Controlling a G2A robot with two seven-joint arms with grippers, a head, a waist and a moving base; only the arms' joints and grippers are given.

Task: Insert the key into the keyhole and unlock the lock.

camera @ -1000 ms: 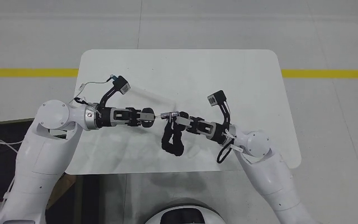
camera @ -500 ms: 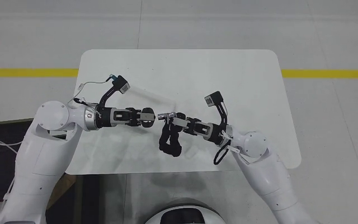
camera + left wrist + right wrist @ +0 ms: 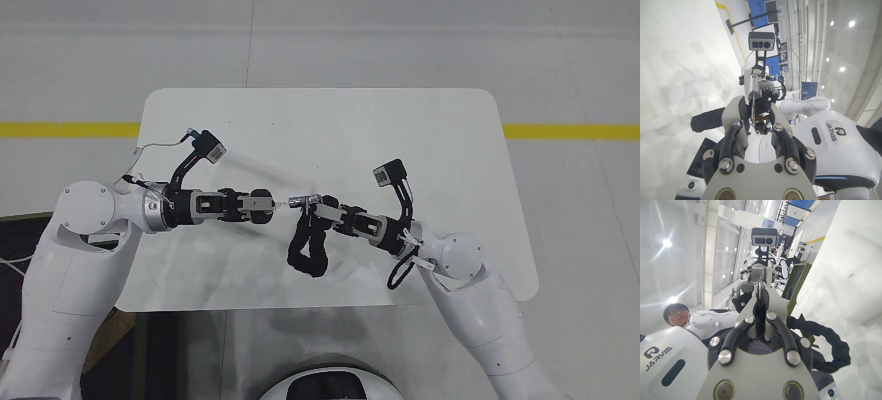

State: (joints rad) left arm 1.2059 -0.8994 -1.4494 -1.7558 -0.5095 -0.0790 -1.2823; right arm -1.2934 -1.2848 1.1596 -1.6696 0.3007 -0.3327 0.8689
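1. Over the last second the right arm carried the lock (image 3: 308, 207) a little toward the left arm and then back. The left arm has eased slightly away, so the gap between the two tools is now a touch wider in the top view.
2. The key (image 3: 753, 110) spans that gap. In the left wrist view its blade sits in the keyhole (image 3: 754, 93) and its head hangs out toward the left tool (image 3: 755, 106).
3. This suggests insertion is done or nearly done, while the turn that frees the lock is probably still to come. The pictures do not show how deep the blade has gone.
4. The left tool's fingers stand apart. The key head lies between them, close to one pad, with open space on the other side, so it does not look clamped.
5. The right tool (image 3: 760, 294) is narrow and closed on the lock's black sleeved part. The metal cylinder juts out past its fingertips toward the left arm.
6. Both forearms are held level above the near middle of the desk (image 3: 400, 130), pointing at each other almost tip to tip. The lock's black cable loop (image 3: 305, 250) hangs below the right tool.
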